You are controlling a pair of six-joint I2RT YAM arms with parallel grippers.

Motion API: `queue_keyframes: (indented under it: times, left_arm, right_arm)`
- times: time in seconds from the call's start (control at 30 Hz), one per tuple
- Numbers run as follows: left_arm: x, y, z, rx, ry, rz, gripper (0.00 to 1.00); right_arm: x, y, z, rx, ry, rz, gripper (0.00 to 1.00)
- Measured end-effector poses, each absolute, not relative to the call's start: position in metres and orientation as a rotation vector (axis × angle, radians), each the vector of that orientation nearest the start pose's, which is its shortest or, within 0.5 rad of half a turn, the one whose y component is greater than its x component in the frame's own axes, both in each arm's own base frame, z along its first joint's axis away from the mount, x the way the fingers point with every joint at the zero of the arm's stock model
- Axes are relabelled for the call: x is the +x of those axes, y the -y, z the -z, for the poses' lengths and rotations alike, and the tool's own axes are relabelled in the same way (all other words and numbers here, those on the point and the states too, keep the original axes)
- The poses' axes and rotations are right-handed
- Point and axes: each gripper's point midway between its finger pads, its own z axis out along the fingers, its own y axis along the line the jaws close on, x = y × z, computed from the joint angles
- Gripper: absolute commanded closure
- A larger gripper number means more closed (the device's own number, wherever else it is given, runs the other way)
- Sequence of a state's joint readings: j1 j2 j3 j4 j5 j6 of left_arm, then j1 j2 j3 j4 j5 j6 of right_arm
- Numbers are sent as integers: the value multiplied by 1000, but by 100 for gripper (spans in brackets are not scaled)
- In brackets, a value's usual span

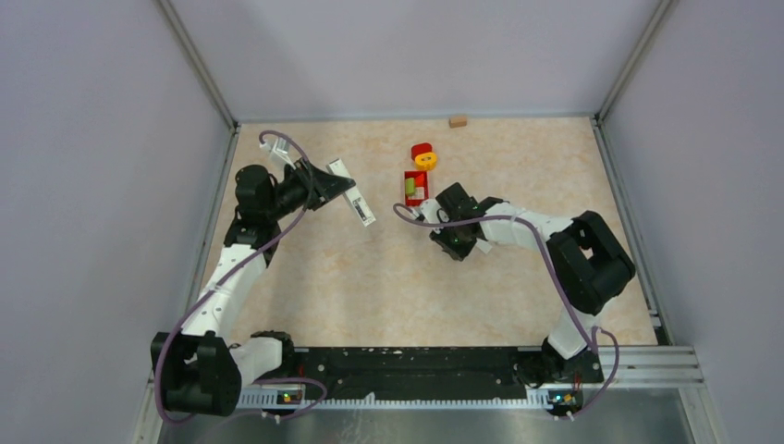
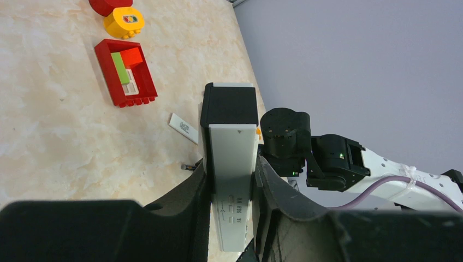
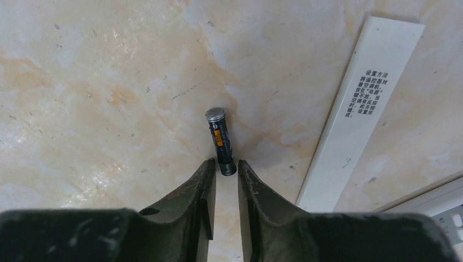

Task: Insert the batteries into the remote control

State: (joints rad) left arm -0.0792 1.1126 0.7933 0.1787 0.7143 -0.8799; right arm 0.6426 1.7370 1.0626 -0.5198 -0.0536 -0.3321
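Observation:
My left gripper is shut on the white remote control, which it holds lengthwise off the table with its black end pointing away. That remote control shows at the left back in the top view. One dark battery with an orange mark lies on the table. My right gripper has its fingertips open on either side of the battery's near end. A long white battery cover lies flat just to the right of it. From the left wrist the same battery peeks out beside the left finger.
A red brick tray with green and orange bricks in it sits just behind the right gripper. A yellow brick and a red brick lie behind the tray. A tan block rests at the back wall.

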Motion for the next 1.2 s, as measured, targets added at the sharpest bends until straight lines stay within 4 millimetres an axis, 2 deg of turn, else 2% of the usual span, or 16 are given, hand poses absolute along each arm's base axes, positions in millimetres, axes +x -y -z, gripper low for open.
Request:
queue_keyframes:
  times: [0.13,0.3,0.33,0.47,0.53,0.73,0.8,0.83,0.9,1.0,1.13,1.2]
  left_arm:
    - [323,165,-278,-161,-1853,1296,100]
    - [323,165,-278,-161,-1853,1296,100]
    - [323,165,-278,-161,-1853,1296,100]
    - [322,165,-278,-160,-1853,1297,100]
    - [322,166,-278,-159,-1854,1298,100]
    - [322,166,-277,-171,-1859,1309,100]
    - [321,167,-275,-179,-1857,1326,100]
    - [321,168,-274,-182,-1855,1335,100]
    - [321,172,-269,-196,-1858,1369,100]
    - [321,182,-256,-231,-1892,1418,100]
    - [318,204,-239,-253,-1949,1491,100]
    - [316,213,-233,-263,-1967,1526,100]
  right_arm:
    - [282,-206,-21,-1299,-2447,-158,67]
    - [289,-212,-21,-1283,-2448,-163,67]
    - [290,-213,-21,-1281,-2446,-164,68]
    - [293,-217,-21,-1278,-2439,-175,91]
    - [293,-217,-21,-1273,-2441,-177,98]
    - [295,-217,-24,-1207,-2456,-165,100]
    - [296,-219,-34,-1158,-2452,-179,100]
    - [297,-220,-42,-1126,-2442,-192,100]
    - [299,-227,-71,-1031,-2392,-242,100]
    - [302,-239,-129,-852,-2280,-358,100]
    - [295,-258,-198,-671,-2150,-548,100]
    - [288,-269,-222,-625,-2109,-627,100]
